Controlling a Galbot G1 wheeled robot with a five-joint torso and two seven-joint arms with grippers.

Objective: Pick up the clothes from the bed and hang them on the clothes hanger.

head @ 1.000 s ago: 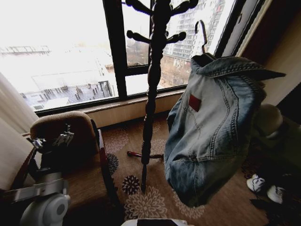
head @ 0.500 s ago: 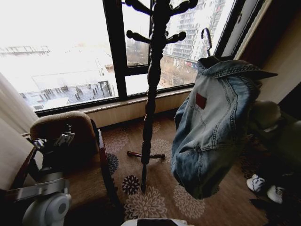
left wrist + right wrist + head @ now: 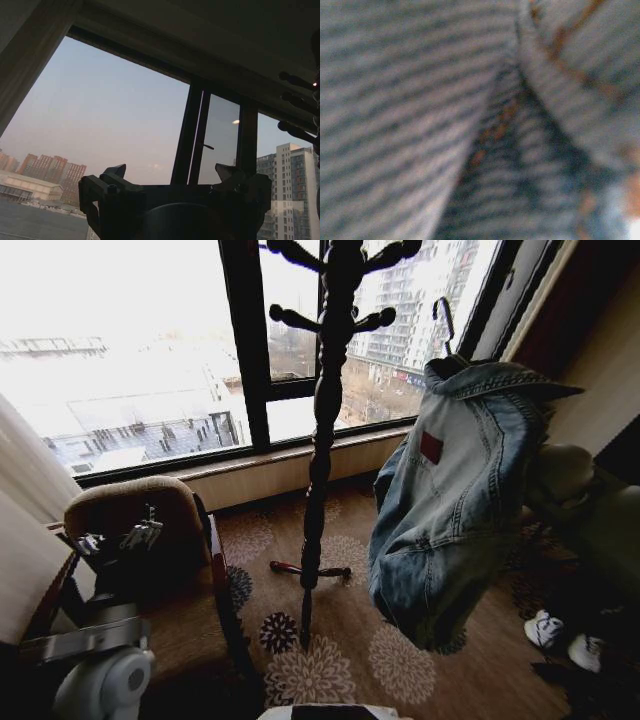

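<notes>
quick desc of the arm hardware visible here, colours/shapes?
Left arm: silver-grey metal links over a rounded white joint housing with a circular cap. Left gripper: dark body with pale metallic fingers; in the wrist view it reads as a blocky black bracket with two short pointed tips. Right arm is in shadow beside the denim jacket, with a rounded grey joint housing; its gripper's look can't be judged.

Place: a lived-in room of a high-rise flat or hotel, as I see it.
- Window point(image 3: 150, 350), wide and dark-framed, looking down on rooftops and across at tower blocks.
- Coat stand point(image 3: 322, 390), dark turned wood with pegs, standing before the glass.
- Carpet point(image 3: 330, 660), brown with pale flower medallions.
- Armchair point(image 3: 150, 530), brown, padded, by my left side.
- Shoes point(image 3: 565, 638), 1 white pair on the floor at my right.
- Curtain point(image 3: 25, 490), pale, at the left edge.
</notes>
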